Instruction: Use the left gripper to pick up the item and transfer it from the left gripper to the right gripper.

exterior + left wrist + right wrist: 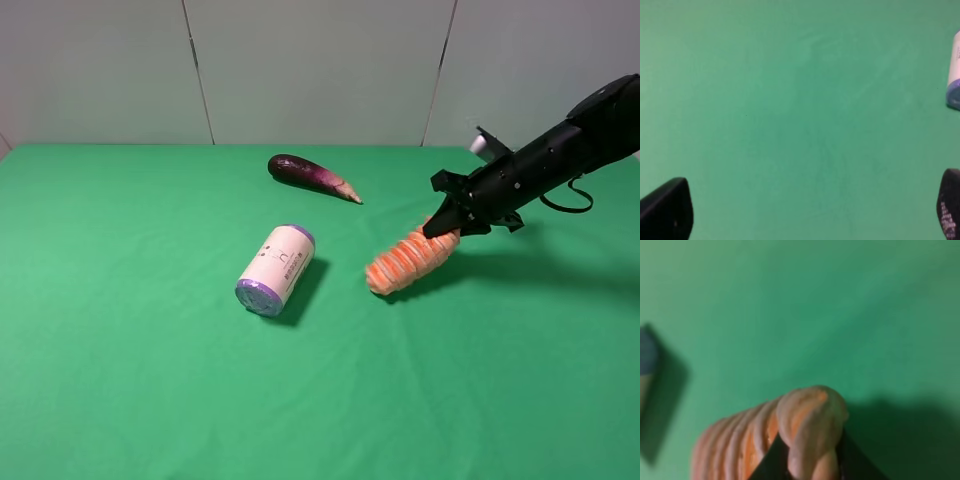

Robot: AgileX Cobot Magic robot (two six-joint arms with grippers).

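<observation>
**Pinched at one end, tilted over the green table**

Held by the right gripper [447, 228], pressed together on the upper end of the item [405, 262]. Tilted, with the free end lower and pointing toward the white cylinder [275, 268]. Hard to tell whether that lower end touches the table [150, 380] or hangs just above it. Placed right of the table's middle in the high view, near the cylinder but apart from it, with a dark shadow on the cloth just beside and under the black arm.

From the right wrist: orange ribs with pale cream twists, squeezed between two dark fingertips [774, 460], one on each side of the roll's end.

Farther back on the table, a dark purple eggplant [310, 175], well apart from the roll and lying flat.

As for the left gripper [807, 212]: spread wide, its two dark fingers [665, 212] far apart over green cloth, with one purple-rimmed end of the white cylinder showing off to one side. Not to be seen from the high camera.
</observation>
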